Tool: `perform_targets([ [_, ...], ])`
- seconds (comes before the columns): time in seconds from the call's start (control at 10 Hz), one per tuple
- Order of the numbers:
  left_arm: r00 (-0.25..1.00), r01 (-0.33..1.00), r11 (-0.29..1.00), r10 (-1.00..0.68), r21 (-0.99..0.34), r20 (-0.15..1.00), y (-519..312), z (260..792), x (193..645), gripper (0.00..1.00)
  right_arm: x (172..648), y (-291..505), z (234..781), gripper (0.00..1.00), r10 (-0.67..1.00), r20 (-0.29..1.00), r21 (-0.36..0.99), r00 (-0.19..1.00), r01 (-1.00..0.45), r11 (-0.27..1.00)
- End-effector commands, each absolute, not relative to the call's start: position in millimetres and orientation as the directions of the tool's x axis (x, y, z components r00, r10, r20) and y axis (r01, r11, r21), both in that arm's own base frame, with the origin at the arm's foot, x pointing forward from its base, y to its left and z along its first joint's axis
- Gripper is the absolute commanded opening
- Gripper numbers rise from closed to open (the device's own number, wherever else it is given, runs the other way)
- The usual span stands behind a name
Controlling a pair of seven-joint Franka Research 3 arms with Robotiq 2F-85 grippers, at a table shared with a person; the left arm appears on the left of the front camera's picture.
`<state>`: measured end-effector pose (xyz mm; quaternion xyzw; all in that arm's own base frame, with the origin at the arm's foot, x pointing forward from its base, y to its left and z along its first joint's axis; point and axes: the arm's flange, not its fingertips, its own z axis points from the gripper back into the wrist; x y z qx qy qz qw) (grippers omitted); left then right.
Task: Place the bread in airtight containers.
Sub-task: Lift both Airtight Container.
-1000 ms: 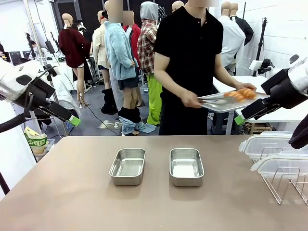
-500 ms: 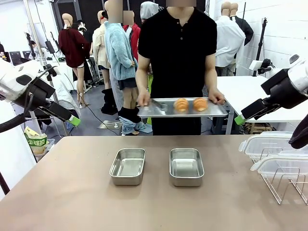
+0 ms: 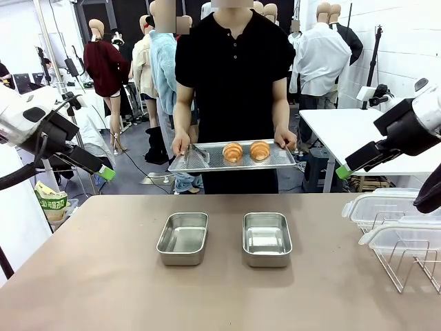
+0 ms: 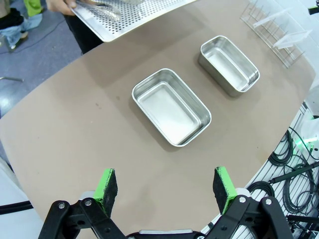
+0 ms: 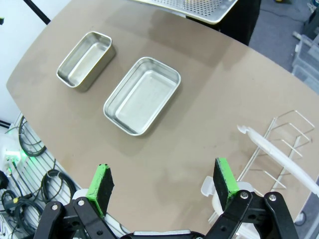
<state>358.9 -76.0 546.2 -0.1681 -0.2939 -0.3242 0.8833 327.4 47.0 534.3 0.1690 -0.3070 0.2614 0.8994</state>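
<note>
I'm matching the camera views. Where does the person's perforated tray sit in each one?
Front: tray mid-picture, above the two steel tins.
Left wrist: tray at top edge, left of centre.
Right wrist: tray at top edge, right of centre.
Shared landmark: the two steel tins.

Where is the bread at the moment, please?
In the front view, the bread sits on the tray that the person holds just beyond the table's far edge, centrally.

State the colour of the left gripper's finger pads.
Bright green pads on the black left gripper; clearest in the left wrist view.
</note>
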Motion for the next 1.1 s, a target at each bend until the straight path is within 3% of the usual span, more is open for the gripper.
perform_targets([
  [0.0,0.612,0.678,0.727,-0.479,-0.107,0.629,-74.7,546.6,359.1,1.00,328.2,48.0,532.8,1.00,0.364,0.642,0.161,0.675,-0.583,0.797],
  [1.0,0.612,0.678,0.727,-0.479,-0.107,0.629,-74.7,546.6,359.1,1.00,328.2,48.0,532.8,1.00,0.364,0.642,0.161,0.675,-0.583,0.797],
])
